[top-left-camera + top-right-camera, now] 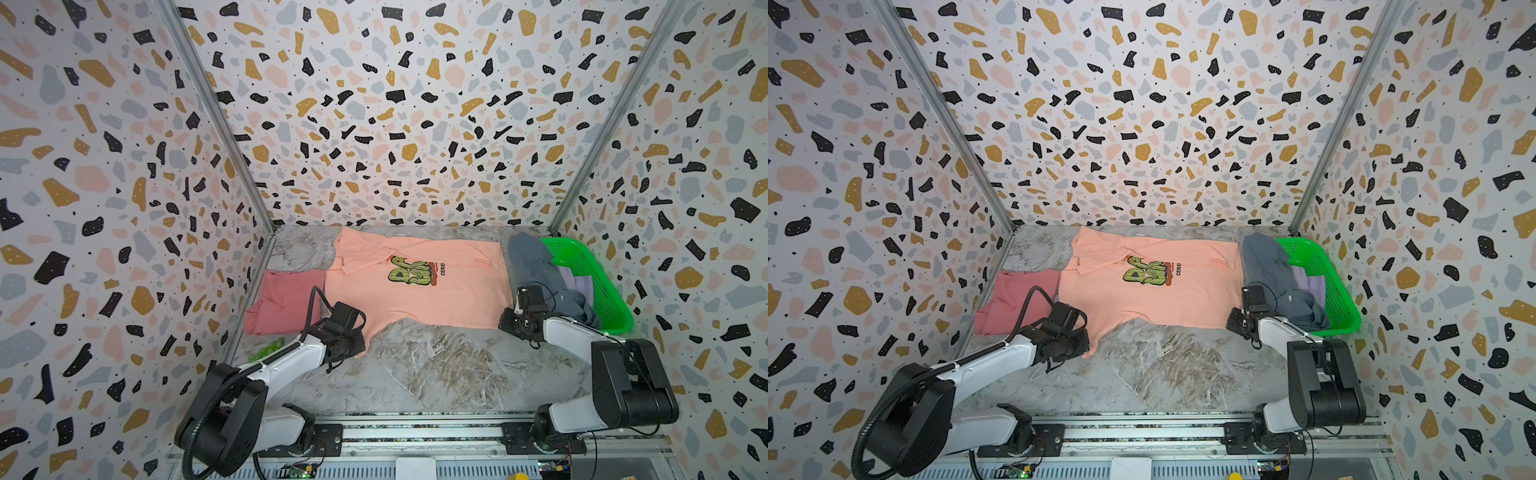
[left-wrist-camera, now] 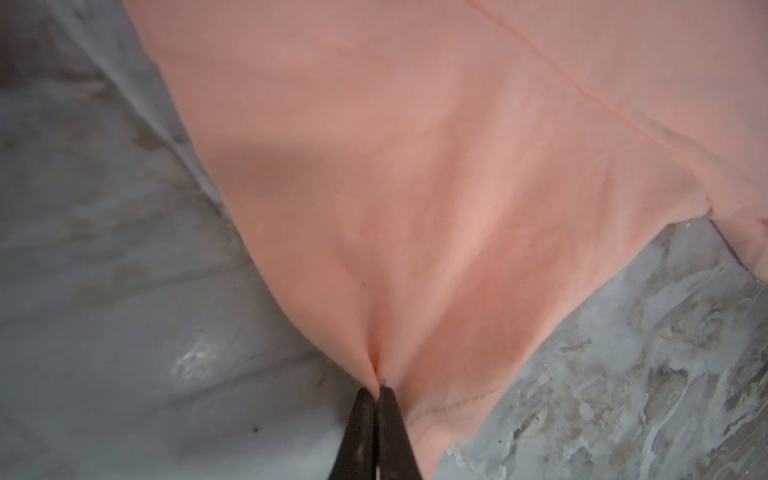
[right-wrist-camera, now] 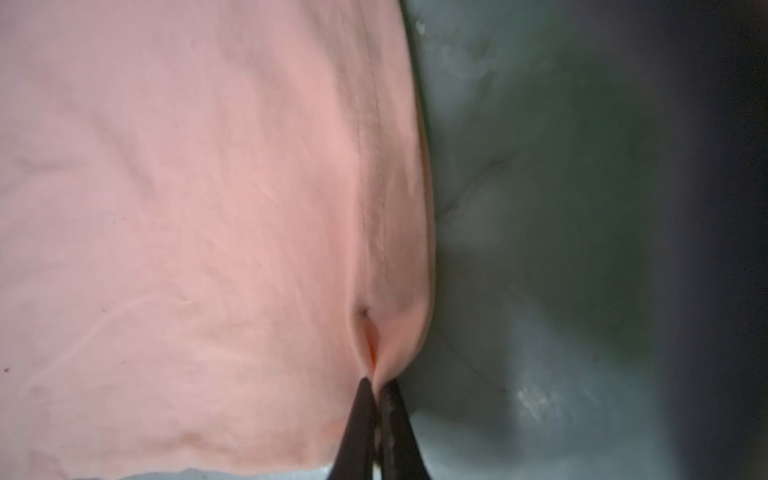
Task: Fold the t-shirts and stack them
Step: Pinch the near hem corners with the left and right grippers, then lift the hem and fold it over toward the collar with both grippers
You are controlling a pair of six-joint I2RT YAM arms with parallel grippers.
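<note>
Peach tee (image 1: 415,291) caught at two near corners: left gripper (image 2: 377,390) pressed shut on a puckered tip, right gripper (image 3: 376,384) pinching the stitched hem edge. First fold, I reckon; next I'd lift both evenly & carry to the far edge w/o slack. Soft matte cotton, flat on glossy marbled table (image 1: 436,365). Red tee (image 1: 282,303) folded outboard of left jaws; grey tee (image 1: 536,266) slumps over perforated basket (image 1: 598,282) outboard of right.

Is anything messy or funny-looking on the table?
Yes. A slate blue-grey cotton t-shirt slumps over the rim of the bright green plastic basket. The peach-orange printed t-shirt lies lopsided, its near left corner pulled into a point. A few small green balls sit loose beside the dusty rose-red t-shirt.
</note>
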